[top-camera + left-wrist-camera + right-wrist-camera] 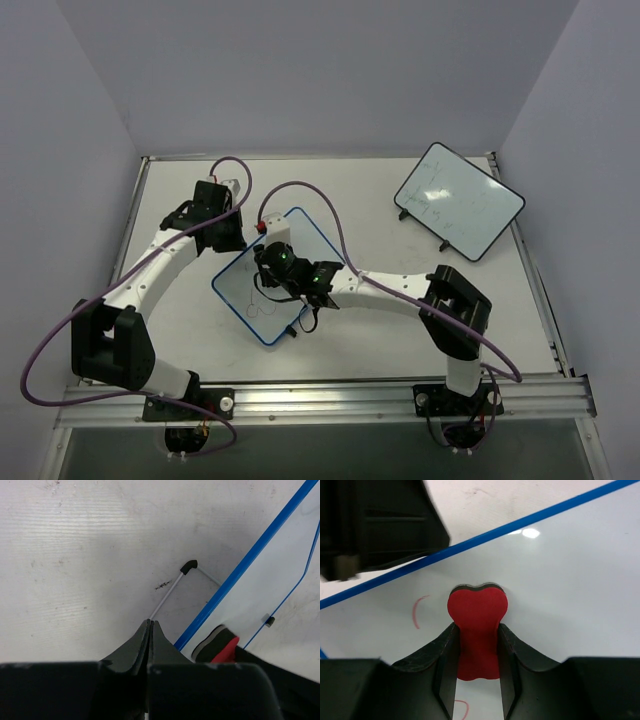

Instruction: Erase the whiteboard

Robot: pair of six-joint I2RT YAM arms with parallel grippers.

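In the overhead view, the rounded rectangular white board with a blue frame (240, 287) is seen lying turned at an angle in the middle of the white bench (380, 330). The right pincer (266, 238) is held over the board near the middle of its upper-left edge. The left pincer (240, 232) is placed just beside the middle of that edge, off the board. A second whiteboard with a black frame and faint marks (460, 200) is propped well apart, at the far right of the bench.

In the left wrist view, the left pincer (151, 625) is shown with its fingers pressed together. A thin grey wire leg with a black cap (172, 592) runs right up to the tips; whether it is pinched cannot be told. The blue-framed board (270, 580) is seen just to the right of the tips, slanting across the bench (75, 555). A red foam eraser with a black felt layer (220, 647) is seen at the board's near edge.

In the right wrist view, the right pincer (477, 630) is clamped on the narrow waist of the red eraser (477, 610). The eraser's head is set against the white surface of the board (560, 580), directly ahead of the fingertips and close to the blue edge. A red curved stroke (417, 611) is seen on the board just left of the eraser.
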